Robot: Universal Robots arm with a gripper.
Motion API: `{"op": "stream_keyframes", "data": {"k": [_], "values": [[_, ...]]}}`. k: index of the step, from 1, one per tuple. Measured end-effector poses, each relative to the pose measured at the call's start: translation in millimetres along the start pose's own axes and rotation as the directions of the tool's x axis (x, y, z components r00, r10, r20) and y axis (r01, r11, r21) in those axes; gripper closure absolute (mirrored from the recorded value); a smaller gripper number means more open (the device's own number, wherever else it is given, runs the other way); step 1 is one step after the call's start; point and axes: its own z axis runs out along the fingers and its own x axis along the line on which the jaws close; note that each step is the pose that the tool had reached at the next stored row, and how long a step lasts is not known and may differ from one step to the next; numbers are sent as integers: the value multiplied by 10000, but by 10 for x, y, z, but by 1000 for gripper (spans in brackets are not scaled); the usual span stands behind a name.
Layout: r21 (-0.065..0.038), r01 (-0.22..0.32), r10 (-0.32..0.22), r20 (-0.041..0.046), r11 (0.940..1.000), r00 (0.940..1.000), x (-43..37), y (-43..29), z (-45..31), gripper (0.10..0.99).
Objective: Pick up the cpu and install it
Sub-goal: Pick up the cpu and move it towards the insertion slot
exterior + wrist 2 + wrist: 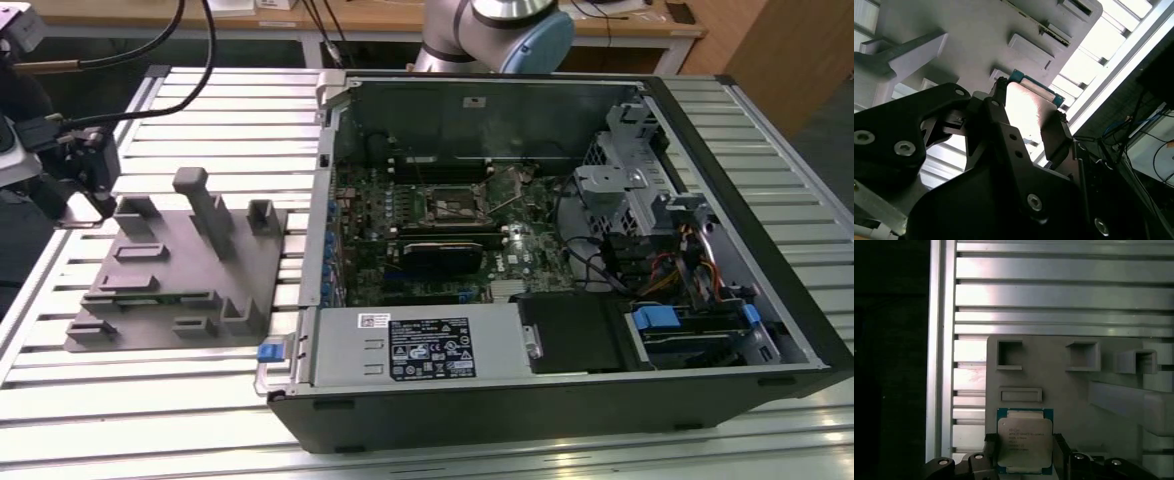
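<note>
The cpu (pixel 1025 440) is a small square chip with a silvery top and a green rim. It sits between the two black fingers of my gripper (pixel 1026 452), which press on its opposite edges. In the second wrist view the cpu (pixel 1029 107) shows bright between the fingers of the gripper (pixel 1029 120), just over the grey holder plate (pixel 979 40). The exterior view has the gripper (pixel 87 180) at the far left, above the left end of the grey holder plate (pixel 174 270). The chip does not rest on the plate but hangs above it.
An open computer case (pixel 561 390) lies on the slatted metal table (pixel 160 400), to the exterior view's right of the holder plate. Its motherboard carries a square socket (pixel 451 205) and a black ribbed block (pixel 441 258). A labelled power supply (pixel 427 345) fills the case's near side.
</note>
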Motion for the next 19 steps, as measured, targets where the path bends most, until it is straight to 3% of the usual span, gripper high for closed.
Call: {"op": "stream_keyframes", "data": {"k": [19], "values": [[0,0,0,0,10000,10000,-1,7,-223,557]]}}
